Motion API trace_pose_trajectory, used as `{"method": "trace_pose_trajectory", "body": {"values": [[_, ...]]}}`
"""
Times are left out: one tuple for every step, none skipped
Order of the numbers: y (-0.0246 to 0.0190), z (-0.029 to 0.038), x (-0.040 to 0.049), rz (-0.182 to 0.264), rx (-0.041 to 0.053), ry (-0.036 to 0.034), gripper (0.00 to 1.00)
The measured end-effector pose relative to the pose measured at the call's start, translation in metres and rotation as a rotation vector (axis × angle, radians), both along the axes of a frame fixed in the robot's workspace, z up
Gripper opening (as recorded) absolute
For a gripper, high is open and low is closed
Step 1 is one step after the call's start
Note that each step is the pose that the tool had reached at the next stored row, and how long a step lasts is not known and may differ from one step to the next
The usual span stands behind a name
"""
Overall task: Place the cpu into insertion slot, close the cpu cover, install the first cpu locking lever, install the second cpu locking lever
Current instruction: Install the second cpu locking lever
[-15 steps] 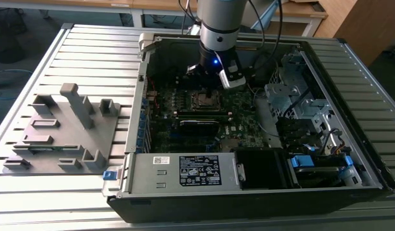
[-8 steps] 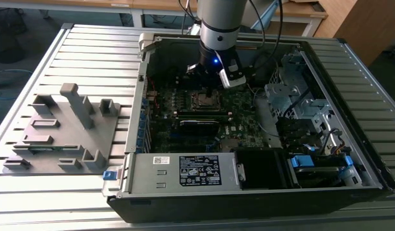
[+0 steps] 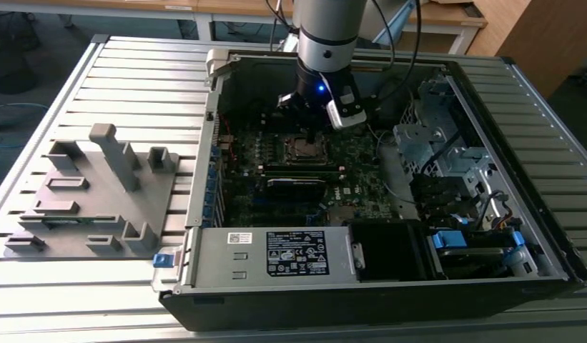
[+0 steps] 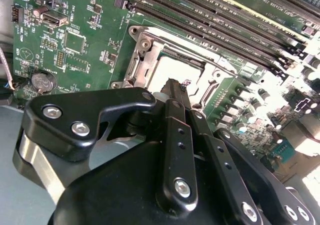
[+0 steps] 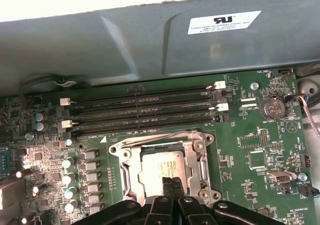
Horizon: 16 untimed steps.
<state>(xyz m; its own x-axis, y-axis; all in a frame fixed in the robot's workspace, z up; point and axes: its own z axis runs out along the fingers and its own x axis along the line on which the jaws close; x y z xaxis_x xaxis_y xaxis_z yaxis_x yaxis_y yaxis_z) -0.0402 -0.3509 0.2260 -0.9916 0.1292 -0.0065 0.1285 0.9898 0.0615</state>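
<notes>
Two steps are being judged done: the cpu (image 5: 159,161) is lying in the slot (image 3: 307,148) and the cover (image 5: 129,171) is lying flat around it as a silvery stamped frame. Whether the thin wire lever (image 5: 165,134) along one edge of the cover is being held latched cannot be told. The gripper (image 5: 170,181) is being held clenched and empty, its slim black fingers pressed together at the dull grey chip top. Green board (image 5: 250,150) is being seen around the socket.
</notes>
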Motion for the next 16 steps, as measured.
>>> {"method": "trace_pose_trajectory", "body": {"values": [[0.0, 0.0001, 0.0, 0.0, 0.0001, -0.0002, 0.1], [0.0, 0.0, 0.0, 0.0, 0.0003, -0.0002, 0.1], [0.0, 0.0001, 0.0, 0.0, 0.0003, -0.0002, 0.1], [0.0, 0.0002, 0.0, 0.0, 0.0, -0.0001, 0.1], [0.0, 0.0002, 0.0, 0.0, -0.0001, 0.0, 0.1], [0.0, 0.0002, 0.0, 0.0, 0.0, -0.0001, 0.1], [0.0, 0.0003, 0.0, 0.0, -0.0001, 0.0, 0.1], [0.0, 0.0003, 0.0, 0.0, 0.0, -0.0001, 0.1], [0.0, 0.0007, 0.0, 0.0, -0.0003, 0.0001, 0.1], [-0.0001, 0.0011, -0.0001, 0.0, -0.0006, 0.0002, 0.1], [-0.0001, 0.0015, -0.0001, 0.0, -0.0004, 0.0001, 0.1], [0.0, 0.0017, 0.0, 0.0, 0.0, -0.0001, 0.1], [0.0, 0.0016, 0.0, 0.0, 0.0001, -0.0002, 0.1], [0.0, 0.0016, 0.0, 0.0, 0.0001, -0.0002, 0.1], [0.0, 0.0016, 0.0, 0.0, 0.0002, -0.0002, 0.1], [0.0, 0.0017, 0.0, 0.0, 0.0001, -0.0001, 0.1]]}}
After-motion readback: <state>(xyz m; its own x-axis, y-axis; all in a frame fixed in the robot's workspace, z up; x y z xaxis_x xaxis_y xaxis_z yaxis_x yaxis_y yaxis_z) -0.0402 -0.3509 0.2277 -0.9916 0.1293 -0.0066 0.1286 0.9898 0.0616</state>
